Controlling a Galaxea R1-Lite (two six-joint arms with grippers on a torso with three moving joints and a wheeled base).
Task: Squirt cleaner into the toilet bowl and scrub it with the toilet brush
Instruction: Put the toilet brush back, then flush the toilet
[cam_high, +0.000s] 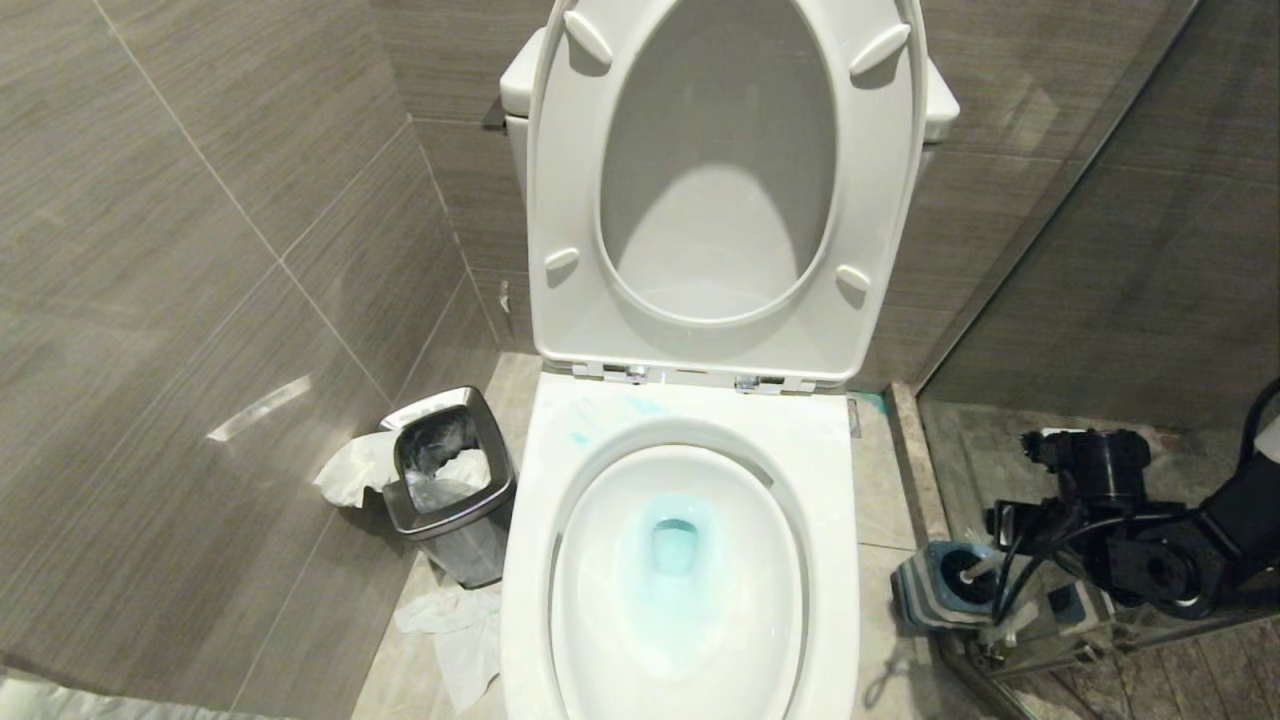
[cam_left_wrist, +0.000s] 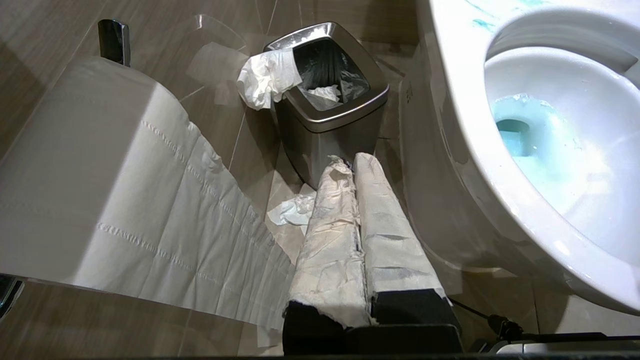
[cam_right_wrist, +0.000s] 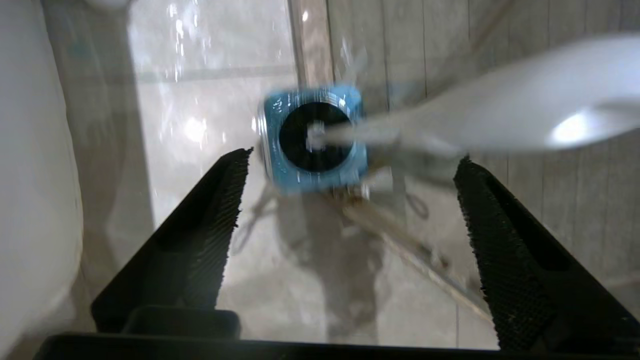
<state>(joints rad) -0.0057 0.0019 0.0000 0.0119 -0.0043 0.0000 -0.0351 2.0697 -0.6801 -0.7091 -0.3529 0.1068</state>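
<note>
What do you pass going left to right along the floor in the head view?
Crumpled paper → steel bin → toilet bowl → blue brush holder with the toilet brush in it → right gripper.

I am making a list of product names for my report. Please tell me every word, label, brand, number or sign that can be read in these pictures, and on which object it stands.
None can be read.
Toilet bowl: a small dark mark on its outer side in the left wrist view, too small to read.
Steel bin, blue brush holder, toilet brush: no lettering shows.
</note>
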